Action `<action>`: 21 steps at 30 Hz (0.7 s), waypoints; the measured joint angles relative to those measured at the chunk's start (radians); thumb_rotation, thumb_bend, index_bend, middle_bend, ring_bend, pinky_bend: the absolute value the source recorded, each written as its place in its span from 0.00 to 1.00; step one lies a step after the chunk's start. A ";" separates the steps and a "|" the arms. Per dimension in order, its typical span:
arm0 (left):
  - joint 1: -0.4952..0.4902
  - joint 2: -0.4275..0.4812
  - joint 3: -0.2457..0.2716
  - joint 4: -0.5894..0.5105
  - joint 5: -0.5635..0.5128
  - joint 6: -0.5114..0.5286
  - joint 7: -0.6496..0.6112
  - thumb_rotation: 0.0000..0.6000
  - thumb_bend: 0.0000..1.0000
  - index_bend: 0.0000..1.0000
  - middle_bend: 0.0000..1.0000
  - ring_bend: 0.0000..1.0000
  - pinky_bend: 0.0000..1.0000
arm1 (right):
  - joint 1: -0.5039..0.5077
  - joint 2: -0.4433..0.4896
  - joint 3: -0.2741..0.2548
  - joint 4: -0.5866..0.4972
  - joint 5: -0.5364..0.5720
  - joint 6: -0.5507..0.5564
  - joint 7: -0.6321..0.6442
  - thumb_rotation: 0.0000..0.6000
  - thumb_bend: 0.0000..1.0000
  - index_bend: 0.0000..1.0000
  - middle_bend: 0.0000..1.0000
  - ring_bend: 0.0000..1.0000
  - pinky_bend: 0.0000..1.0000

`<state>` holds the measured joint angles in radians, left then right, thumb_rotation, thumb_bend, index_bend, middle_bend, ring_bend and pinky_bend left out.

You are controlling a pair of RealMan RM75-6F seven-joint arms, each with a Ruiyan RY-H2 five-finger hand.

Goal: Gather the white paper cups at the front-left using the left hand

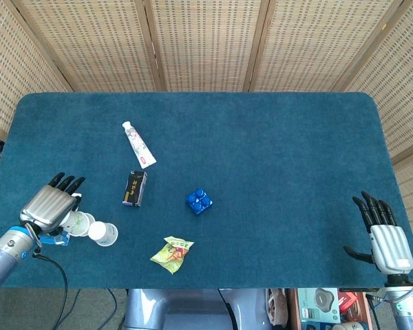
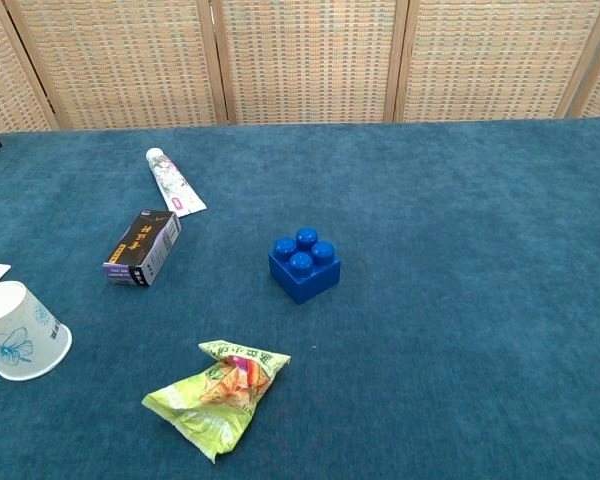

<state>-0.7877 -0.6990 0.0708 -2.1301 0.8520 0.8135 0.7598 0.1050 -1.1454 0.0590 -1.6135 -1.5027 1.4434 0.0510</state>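
The white paper cups [image 1: 89, 227] stand upside down at the worktop's [image 1: 275, 158] front-left; one [image 2: 18, 330] bears a blue flower print. The left hand [image 1: 49, 208] rests over them, fingers extended, grip unclear. The right hand [image 1: 384, 237] hovers front-right, fingers spread.

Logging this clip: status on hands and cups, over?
Left hand over the paper cups at front-left, grip unclear. Right hand open, idle. Battery pack lies beside the cups.

Staged lab workspace: blue-carpeted table [image 1: 275, 151], woven screen panels [image 1: 206, 41] behind, loose cables [image 1: 62, 289]
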 measured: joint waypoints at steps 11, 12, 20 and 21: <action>-0.028 -0.058 0.008 0.009 -0.043 0.023 0.033 1.00 0.25 0.44 0.00 0.00 0.00 | -0.001 0.002 0.002 0.003 -0.003 0.006 0.012 1.00 0.14 0.00 0.00 0.00 0.00; -0.030 -0.065 0.008 0.010 -0.046 0.030 0.034 1.00 0.25 0.42 0.00 0.00 0.00 | -0.001 0.001 0.002 0.003 -0.004 0.006 0.013 1.00 0.14 0.00 0.00 0.00 0.00; -0.040 -0.079 0.013 0.011 -0.060 0.064 0.049 1.00 0.25 0.17 0.00 0.00 0.00 | -0.004 -0.002 0.001 0.008 -0.019 0.022 0.020 1.00 0.14 0.00 0.00 0.00 0.00; -0.041 -0.079 0.012 0.010 -0.060 0.069 0.048 1.00 0.25 0.16 0.00 0.00 0.00 | -0.004 -0.003 0.001 0.008 -0.020 0.023 0.021 1.00 0.14 0.00 0.00 0.00 0.00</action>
<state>-0.8285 -0.7783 0.0832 -2.1197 0.7921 0.8821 0.8074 0.1009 -1.1480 0.0603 -1.6053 -1.5222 1.4663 0.0722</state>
